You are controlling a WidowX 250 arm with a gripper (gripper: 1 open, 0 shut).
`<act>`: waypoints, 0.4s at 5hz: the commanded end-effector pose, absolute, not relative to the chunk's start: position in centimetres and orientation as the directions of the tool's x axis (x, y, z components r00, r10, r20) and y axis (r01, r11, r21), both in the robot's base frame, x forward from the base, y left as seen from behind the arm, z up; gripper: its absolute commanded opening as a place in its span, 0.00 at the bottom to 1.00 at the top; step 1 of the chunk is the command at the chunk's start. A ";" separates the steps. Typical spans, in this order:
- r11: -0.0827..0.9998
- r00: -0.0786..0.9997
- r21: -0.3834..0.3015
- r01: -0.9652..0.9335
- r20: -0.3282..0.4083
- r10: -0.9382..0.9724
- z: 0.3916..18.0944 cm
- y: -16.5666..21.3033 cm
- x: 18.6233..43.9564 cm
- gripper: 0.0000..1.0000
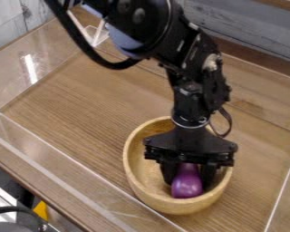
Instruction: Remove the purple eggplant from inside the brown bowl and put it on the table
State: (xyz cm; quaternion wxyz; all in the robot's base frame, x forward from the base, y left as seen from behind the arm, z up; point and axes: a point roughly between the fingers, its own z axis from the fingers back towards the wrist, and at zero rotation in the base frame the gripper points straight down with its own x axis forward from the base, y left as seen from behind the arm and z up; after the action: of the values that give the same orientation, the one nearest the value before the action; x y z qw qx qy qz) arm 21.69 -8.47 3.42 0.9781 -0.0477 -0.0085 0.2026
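one gripper clamped on eggplant, which sits inside bowl. grasp step looks done; next move calls for a lift clear of the rim, then placing on table beside bowl.

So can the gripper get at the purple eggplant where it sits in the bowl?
Probably yes: the gripper is already down inside the brown bowl, fingers either side of the purple eggplant, apparently shut on it; nothing blocks it.
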 end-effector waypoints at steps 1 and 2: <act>0.892 0.896 -0.114 -0.437 0.030 0.442 4.6 -8.4 22.1 0.00; 0.872 0.875 -0.101 -0.479 0.030 0.484 4.6 -8.3 22.2 0.00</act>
State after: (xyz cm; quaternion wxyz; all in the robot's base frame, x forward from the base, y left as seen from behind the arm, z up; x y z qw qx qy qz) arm 21.44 -8.00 3.35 0.9671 -0.0321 -0.0028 0.2523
